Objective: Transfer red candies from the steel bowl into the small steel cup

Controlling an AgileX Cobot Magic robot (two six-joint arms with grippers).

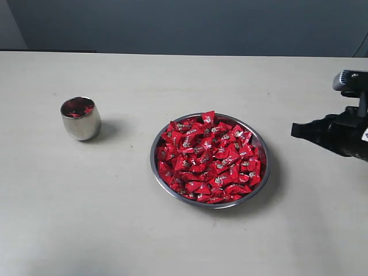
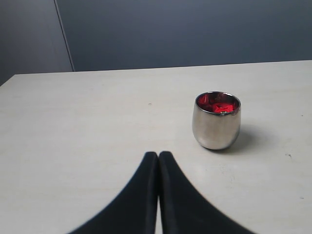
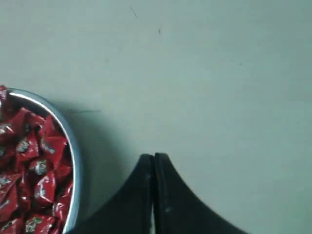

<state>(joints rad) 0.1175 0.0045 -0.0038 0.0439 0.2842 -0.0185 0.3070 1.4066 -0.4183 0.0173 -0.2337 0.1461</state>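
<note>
The steel bowl (image 1: 156, 167) sits mid-table, heaped with red candies (image 1: 210, 156); its rim (image 3: 73, 146) and some candies (image 3: 29, 165) show in the right wrist view. The small steel cup (image 1: 81, 119) stands to the bowl's left with red candies (image 2: 218, 104) inside it. My right gripper (image 1: 294, 130) hovers right of the bowl, shut and empty (image 3: 154, 157). My left gripper (image 2: 158, 154) is shut with nothing in it, a short way from the cup (image 2: 216, 127); it is out of the exterior view.
The pale table (image 1: 115, 218) ends at a far edge (image 1: 172, 53) against a dark blue-grey wall (image 1: 190, 23). A wall corner line (image 2: 63, 34) shows in the left wrist view.
</note>
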